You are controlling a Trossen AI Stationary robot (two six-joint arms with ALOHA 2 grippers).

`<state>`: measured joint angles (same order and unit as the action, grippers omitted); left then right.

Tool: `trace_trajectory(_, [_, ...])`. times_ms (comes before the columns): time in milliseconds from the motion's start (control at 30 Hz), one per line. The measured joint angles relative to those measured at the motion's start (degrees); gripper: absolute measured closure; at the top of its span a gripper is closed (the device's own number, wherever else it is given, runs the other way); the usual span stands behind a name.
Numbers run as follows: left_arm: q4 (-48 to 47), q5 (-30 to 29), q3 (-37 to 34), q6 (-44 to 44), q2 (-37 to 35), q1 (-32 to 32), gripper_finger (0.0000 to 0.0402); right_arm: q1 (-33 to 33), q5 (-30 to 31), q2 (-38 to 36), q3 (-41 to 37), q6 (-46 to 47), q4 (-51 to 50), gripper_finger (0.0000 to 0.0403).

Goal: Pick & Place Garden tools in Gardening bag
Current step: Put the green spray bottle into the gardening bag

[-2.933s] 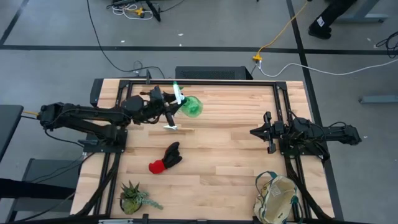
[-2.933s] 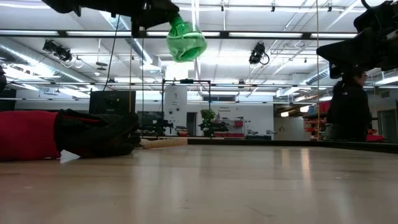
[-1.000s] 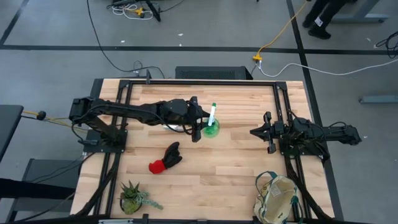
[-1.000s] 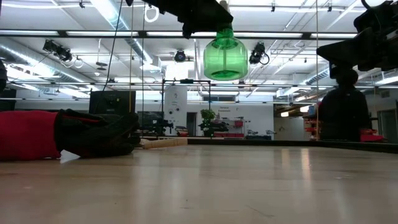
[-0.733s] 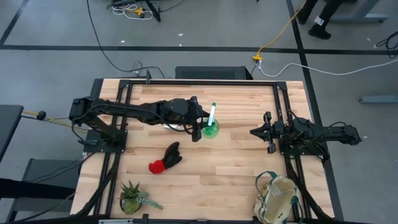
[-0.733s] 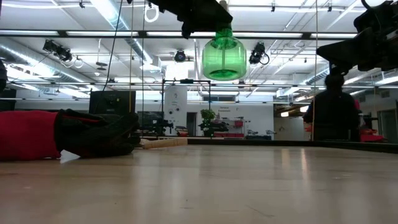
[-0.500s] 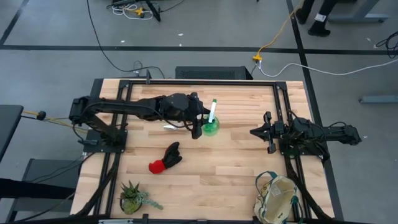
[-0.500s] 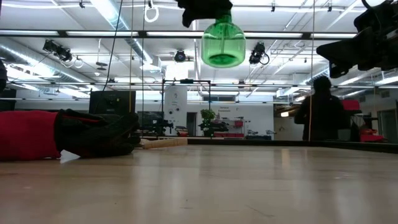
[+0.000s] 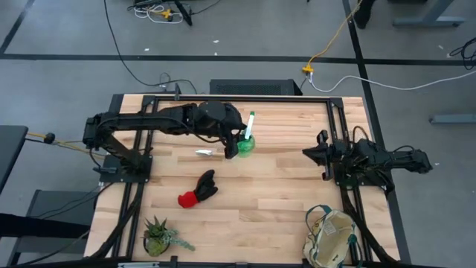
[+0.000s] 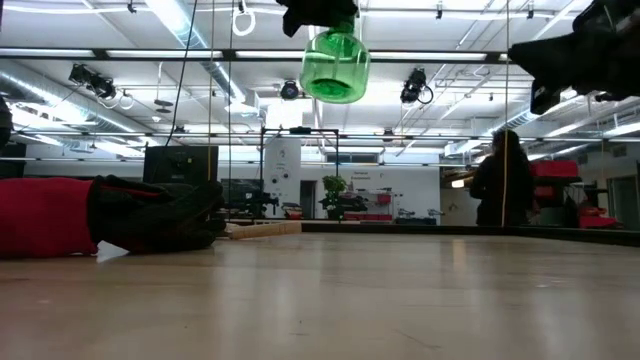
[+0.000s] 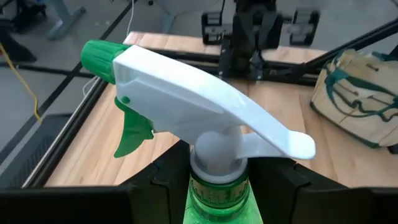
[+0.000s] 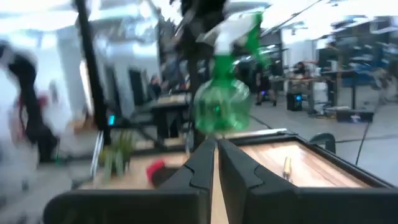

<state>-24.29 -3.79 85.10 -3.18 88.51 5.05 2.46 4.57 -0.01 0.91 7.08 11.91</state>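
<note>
In the high view, the lower left of the worktop (image 9: 245, 201) carries a small potted plant (image 9: 158, 235) with spiky green leaves in its pot. Right of it and a little higher, the red-and-black glove pair (image 9: 197, 189) lies flat on the wood; in the low view it fills the left edge of the frame as a red and black mound (image 10: 100, 215).

Above the gloves in the high view, the left arm reaches from the left edge toward the upper middle of the frame, bent at the elbow, with the left gripper (image 9: 232, 145) hanging over the worktop. It is clamped on the neck of the green spray bottle (image 9: 245, 141), whose white trigger head (image 11: 199, 93) shows large in the left wrist view, with the gripper's dark fingers (image 11: 163, 180) pressed close on either side of the grey collar. In the low view the bottle (image 10: 335, 65) hangs at the upper middle, clear of the wood. A wooden-handled tool (image 9: 204, 153) lies just left of the bottle.

The right arm lies level at the right middle of the high view, the right gripper (image 9: 326, 155) pointing left, its fingers (image 12: 193, 171) nearly together and empty.

The gardening bag (image 9: 332, 238) sits at the lower right corner, mouth up; its contents cannot be made out.
</note>
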Motion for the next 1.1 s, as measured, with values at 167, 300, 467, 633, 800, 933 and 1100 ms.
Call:
trace_trajectory(167, [0.04,1.03,0.00,-0.86,0.00,0.32,0.0249,0.00,3.59,0.00,0.00,3.00,2.71,0.0373])
trace_trajectory(300, [-0.01,1.05,0.00,-1.10,0.00,0.32,0.0249,0.00,3.59,0.02,0.55,2.98,3.25,0.0373])
trace_trajectory(467, [-0.07,1.09,0.00,-1.97,0.00,0.32,0.0249,0.00,4.03,2.09,3.86,2.29,3.22,0.0373])
trace_trajectory(633, [-0.07,1.09,0.00,-2.22,0.00,0.32,0.0250,0.00,4.03,6.79,8.37,1.22,3.02,0.0373])
trace_trajectory(800, [-0.07,1.11,0.00,-2.23,0.00,0.32,0.0252,0.00,3.93,13.10,13.73,0.31,2.99,0.0373])
trace_trajectory(933, [-0.05,1.11,0.00,-2.23,0.00,0.31,0.0249,0.00,3.47,18.49,18.63,-0.53,2.94,0.0373])
trace_trajectory(1100, [-0.05,1.74,0.00,-2.28,0.00,0.30,0.0251,0.00,3.01,25.01,26.98,-1.97,-1.29,0.0373])
